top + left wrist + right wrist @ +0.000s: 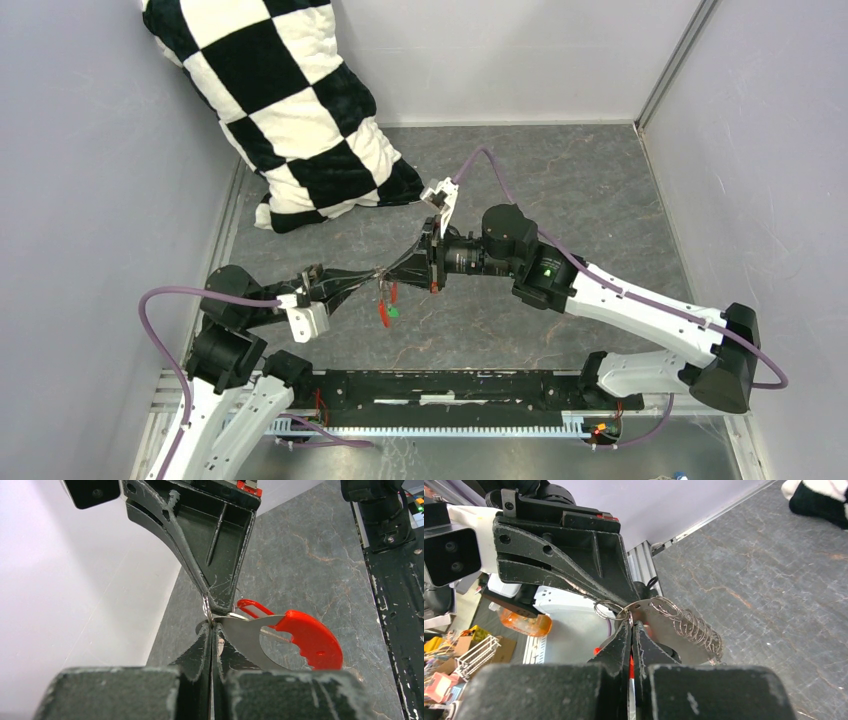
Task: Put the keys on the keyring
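The pillow (pixel 290 110) is patterned in large black and cream-white checks. The table (pixel 580 190) is coloured dark grey, marbled with thin rust-brown veins. The walls (pixel 80 200) are tinted pale lavender-grey. The cables (pixel 165 300) are purple. The left arm (pixel 225 420) and right arm (pixel 650 310) are clad in white and black. The left gripper (pixel 212 632) and right gripper (pixel 631 627) are black, flecked with whitish scuffs. The keyring (pixel 606 611) is silver, and three keys hang at it: two red-headed (pixel 383 313) and one bright-green-headed (pixel 394 311). The red-headed keys are bladed in silver.
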`<state>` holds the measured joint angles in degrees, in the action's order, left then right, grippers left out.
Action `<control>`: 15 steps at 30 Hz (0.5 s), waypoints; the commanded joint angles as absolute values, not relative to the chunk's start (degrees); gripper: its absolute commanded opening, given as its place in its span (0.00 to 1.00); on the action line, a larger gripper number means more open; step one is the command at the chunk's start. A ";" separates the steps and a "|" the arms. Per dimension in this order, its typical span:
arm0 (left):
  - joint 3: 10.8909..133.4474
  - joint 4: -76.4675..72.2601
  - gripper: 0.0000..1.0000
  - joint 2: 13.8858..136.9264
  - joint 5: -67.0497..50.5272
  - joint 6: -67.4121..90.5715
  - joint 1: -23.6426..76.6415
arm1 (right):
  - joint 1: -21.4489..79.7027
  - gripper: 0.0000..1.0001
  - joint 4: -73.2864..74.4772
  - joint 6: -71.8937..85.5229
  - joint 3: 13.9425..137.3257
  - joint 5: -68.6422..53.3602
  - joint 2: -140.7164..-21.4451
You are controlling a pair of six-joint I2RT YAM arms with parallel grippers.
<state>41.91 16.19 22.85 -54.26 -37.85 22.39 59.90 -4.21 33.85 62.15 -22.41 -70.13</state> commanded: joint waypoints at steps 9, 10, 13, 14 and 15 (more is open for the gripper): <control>42.93 14.97 0.02 21.89 -55.18 -40.17 22.63 | 58.69 0.00 -8.87 38.78 59.91 -27.96 -70.00; 42.94 14.94 0.02 21.81 -55.17 -40.17 22.67 | 58.64 0.00 -8.88 38.96 59.71 -28.08 -69.83; 42.81 14.96 0.02 21.49 -55.09 -40.12 22.67 | 58.40 0.00 -9.69 39.65 58.74 -29.12 -69.44; 42.82 14.94 0.02 21.48 -55.11 -40.04 22.68 | 58.39 0.00 -10.34 39.79 58.42 -29.54 -69.35; 42.80 14.99 0.02 21.52 -55.11 -39.95 22.68 | 58.34 0.00 -10.89 39.98 58.13 -30.00 -69.33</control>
